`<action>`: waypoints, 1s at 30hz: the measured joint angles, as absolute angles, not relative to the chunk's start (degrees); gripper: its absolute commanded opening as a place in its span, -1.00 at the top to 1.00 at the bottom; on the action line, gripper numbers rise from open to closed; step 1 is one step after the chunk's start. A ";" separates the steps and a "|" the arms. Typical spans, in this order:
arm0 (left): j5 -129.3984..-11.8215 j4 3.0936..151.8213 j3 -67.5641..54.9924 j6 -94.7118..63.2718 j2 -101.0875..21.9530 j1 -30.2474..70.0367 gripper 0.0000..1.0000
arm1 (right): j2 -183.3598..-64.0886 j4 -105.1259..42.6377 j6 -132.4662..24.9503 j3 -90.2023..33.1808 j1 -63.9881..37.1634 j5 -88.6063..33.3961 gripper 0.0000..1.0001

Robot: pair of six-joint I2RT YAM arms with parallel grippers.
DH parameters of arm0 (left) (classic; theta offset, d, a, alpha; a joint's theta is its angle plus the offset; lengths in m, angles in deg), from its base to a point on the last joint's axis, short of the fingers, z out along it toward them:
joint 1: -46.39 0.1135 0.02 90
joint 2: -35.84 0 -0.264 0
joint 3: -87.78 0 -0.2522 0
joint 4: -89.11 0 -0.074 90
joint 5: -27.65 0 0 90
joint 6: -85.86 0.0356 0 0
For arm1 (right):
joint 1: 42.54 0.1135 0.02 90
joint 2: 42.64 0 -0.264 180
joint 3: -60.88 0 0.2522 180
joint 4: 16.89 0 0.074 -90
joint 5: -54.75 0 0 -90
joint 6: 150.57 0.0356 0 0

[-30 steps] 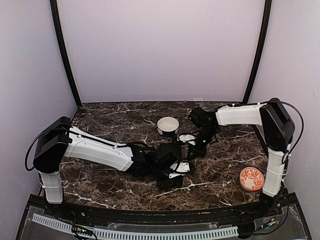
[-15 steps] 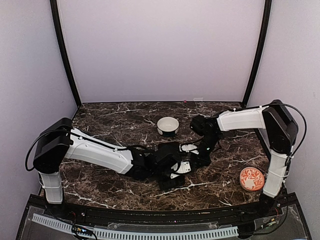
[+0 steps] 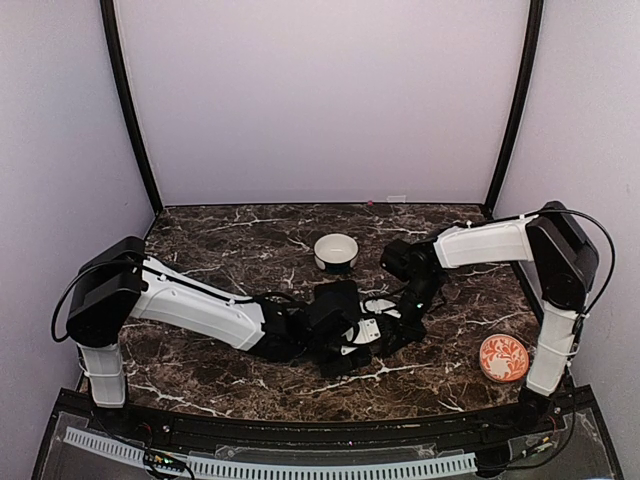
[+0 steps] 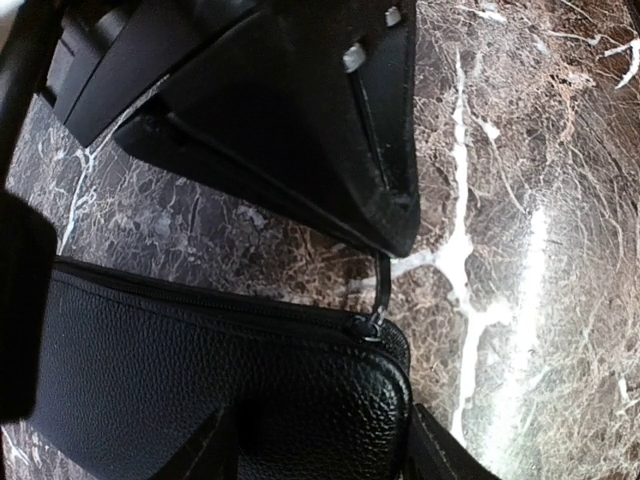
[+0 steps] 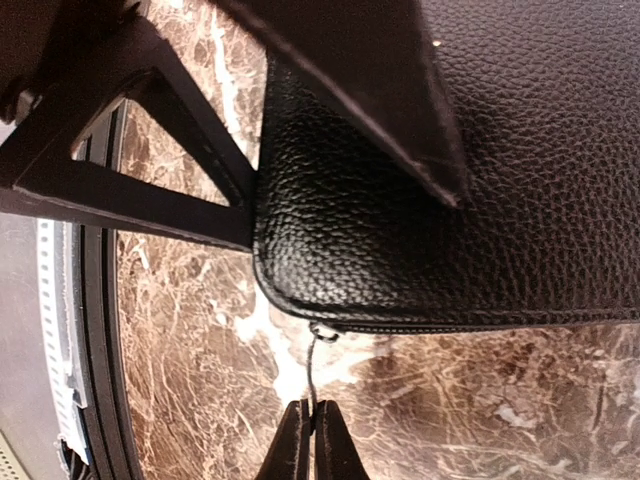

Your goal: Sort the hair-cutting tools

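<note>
The black pebbled-leather zip case [image 5: 500, 200] lies on the dark veined marble table [image 3: 200, 240], at 6 o'clock from the white round bowl [image 3: 336, 252]. The left gripper [image 4: 320, 450], about half open, clamps the case's rounded end. The right gripper [image 5: 312, 418], fully closed, pinches the thin metal zipper pull [image 5: 311, 365]. In the right wrist view the pull points to 6 o'clock, square to the zip line running 3 to 9. The hair-cutting tools are hidden, so I cannot tell where they lie or which way they point.

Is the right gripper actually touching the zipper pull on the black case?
Touching. The right wrist view shows the right gripper shut, its two tips pinched together on the thin zipper pull at the corner of the black case.
</note>
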State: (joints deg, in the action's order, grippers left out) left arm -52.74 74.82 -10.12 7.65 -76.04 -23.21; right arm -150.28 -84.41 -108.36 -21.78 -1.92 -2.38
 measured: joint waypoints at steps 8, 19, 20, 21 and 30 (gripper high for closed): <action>-52.85 75.34 -10.88 6.89 -75.45 -23.21 -0.08 | -150.28 -84.30 -108.43 -21.06 -1.92 -0.42 1.00; -52.57 76.70 -12.39 4.61 -73.92 -23.19 -0.22 | -150.32 -85.37 -107.95 -21.10 -3.21 3.54 1.00; -52.37 77.48 -12.83 4.61 -73.65 -23.19 -0.25 | -150.30 -85.52 -107.90 -21.10 -3.93 3.56 1.00; -52.15 77.97 -13.35 4.64 -73.17 -23.21 -0.27 | -150.32 -85.80 -107.93 -21.08 -4.78 3.54 1.00; -49.77 78.49 -17.73 4.83 -63.32 -23.06 -0.44 | -150.80 -92.06 -109.98 -23.20 -18.64 -4.13 1.00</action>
